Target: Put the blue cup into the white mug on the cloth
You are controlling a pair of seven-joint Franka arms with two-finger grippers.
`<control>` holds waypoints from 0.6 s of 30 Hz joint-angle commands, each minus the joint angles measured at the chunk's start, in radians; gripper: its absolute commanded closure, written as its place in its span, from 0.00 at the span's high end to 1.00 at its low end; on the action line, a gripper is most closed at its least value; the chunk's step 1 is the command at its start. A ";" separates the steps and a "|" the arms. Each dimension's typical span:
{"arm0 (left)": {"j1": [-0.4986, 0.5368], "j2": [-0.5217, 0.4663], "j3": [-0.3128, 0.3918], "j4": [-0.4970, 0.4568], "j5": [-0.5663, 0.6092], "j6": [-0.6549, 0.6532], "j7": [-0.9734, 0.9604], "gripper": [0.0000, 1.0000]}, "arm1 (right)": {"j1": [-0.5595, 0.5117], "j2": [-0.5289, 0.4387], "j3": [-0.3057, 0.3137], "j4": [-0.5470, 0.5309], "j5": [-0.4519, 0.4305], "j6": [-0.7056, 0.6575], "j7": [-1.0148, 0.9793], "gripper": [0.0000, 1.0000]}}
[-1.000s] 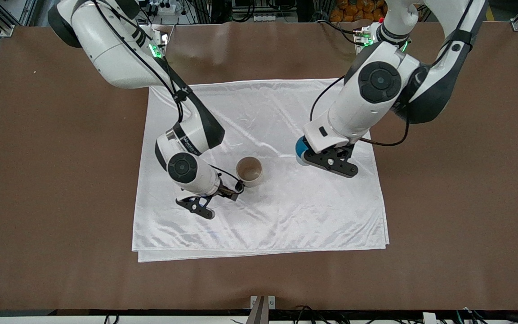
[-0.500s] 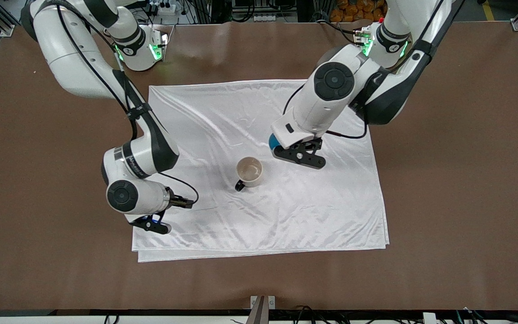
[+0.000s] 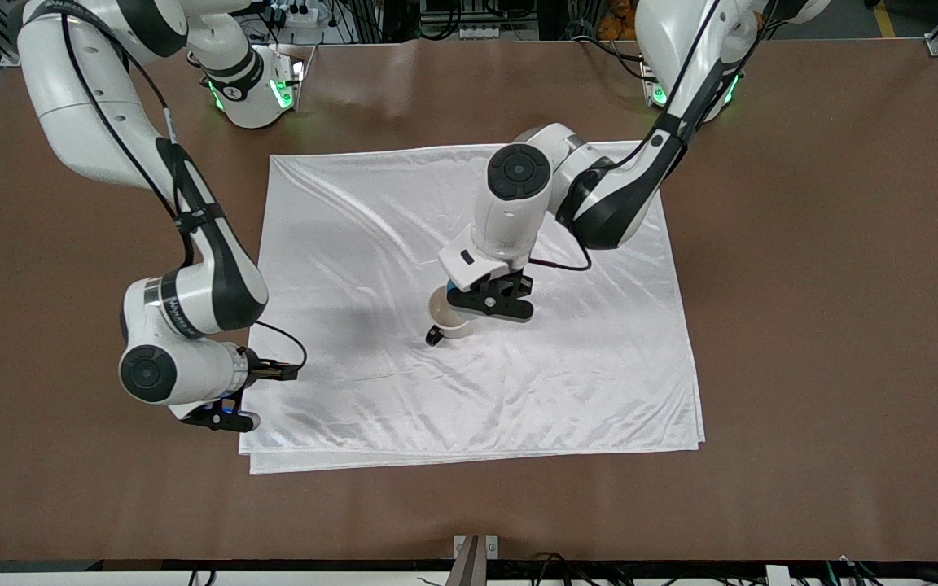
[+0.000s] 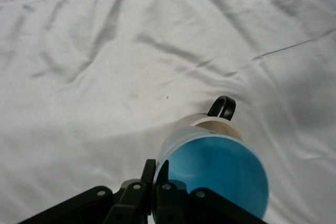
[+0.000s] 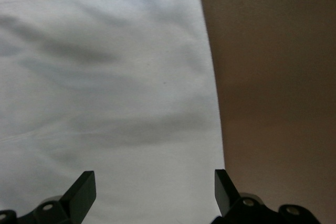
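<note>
The white mug (image 3: 446, 326) stands upright near the middle of the cloth (image 3: 567, 382), its black handle (image 3: 434, 335) toward the front camera. My left gripper (image 3: 477, 299) is shut on the rim of the blue cup (image 3: 452, 286) and holds it upright right over the mug's mouth. In the left wrist view the blue cup (image 4: 220, 174) covers most of the mug (image 4: 210, 123), and my left gripper (image 4: 156, 178) pinches the cup's wall. My right gripper (image 3: 225, 420) is open and empty, low over the cloth's edge at the right arm's end; it also shows in the right wrist view (image 5: 152, 187).
The brown table (image 3: 827, 325) surrounds the cloth on all sides. The right wrist view shows the cloth's edge (image 5: 212, 103) against the bare table (image 5: 273, 77). The cloth is wrinkled and folded double along its near edge.
My left gripper has carried the blue cup toward the right arm's end until it is over the mug. My right gripper has drawn away from the mug to the cloth's edge.
</note>
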 commanded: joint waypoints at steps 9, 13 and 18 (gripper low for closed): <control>-0.048 0.076 0.034 0.055 0.020 0.081 -0.058 0.00 | -0.064 -0.240 0.019 -0.268 -0.014 0.001 -0.030 1.00; -0.051 0.079 0.034 0.055 0.020 0.079 -0.061 0.00 | -0.066 -0.364 0.021 -0.378 -0.011 -0.001 -0.030 1.00; -0.069 0.087 0.034 0.049 0.021 0.076 -0.061 0.00 | -0.058 -0.493 0.019 -0.470 -0.008 -0.011 -0.032 1.00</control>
